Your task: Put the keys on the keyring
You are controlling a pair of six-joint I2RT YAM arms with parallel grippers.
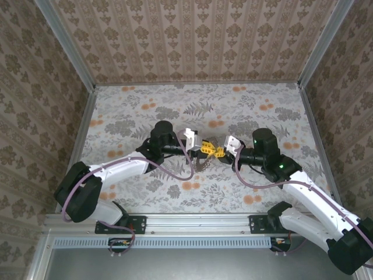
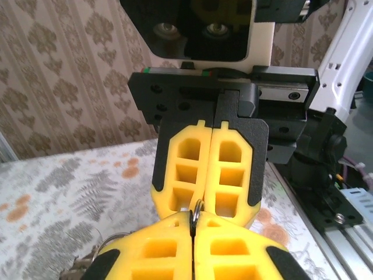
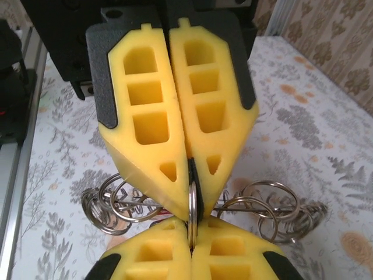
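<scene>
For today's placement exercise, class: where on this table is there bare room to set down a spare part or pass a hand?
Crowded: the centre, where left claw and right claw meet, pinching the keyring. Free: the far strip of table between them and the back wall, both far corners, and the near patch between left arm and right arm.

Brown damask wallpaper [image 1: 192, 41] lines the far, left and right walls. A floral-patterned tabletop [image 1: 145, 105] lies below, evenly lit.
</scene>
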